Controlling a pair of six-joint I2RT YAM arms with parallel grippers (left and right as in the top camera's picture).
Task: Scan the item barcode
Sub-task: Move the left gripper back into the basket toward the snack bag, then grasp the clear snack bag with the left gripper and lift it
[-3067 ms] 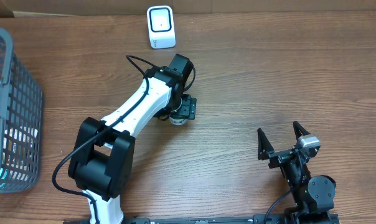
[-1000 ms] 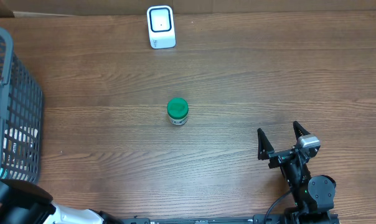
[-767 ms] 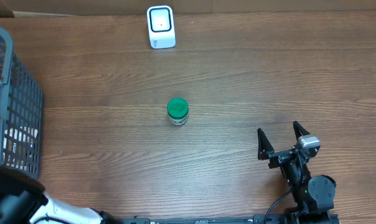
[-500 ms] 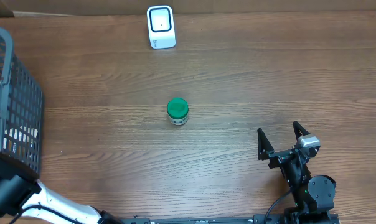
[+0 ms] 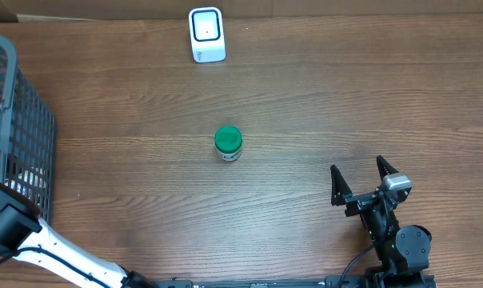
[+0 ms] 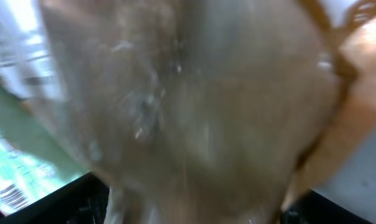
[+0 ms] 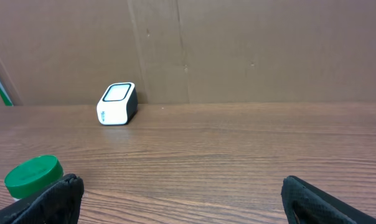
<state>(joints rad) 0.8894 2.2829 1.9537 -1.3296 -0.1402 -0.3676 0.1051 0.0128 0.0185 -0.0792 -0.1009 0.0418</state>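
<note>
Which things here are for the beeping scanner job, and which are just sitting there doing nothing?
For the job:
- white scanner
- green-lidded jar, probably an item to scan
- grey basket
- left arm, over at the basket

Just sitting there:
- right claw, parked open
- cardboard wall behind the table

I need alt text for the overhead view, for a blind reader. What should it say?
A green-lidded jar stands alone in the middle of the wooden table, with a white barcode scanner at the far edge. A grey basket sits at the left, the left arm overlapping its near corner; the right gripper stands open at the lower right.
</note>
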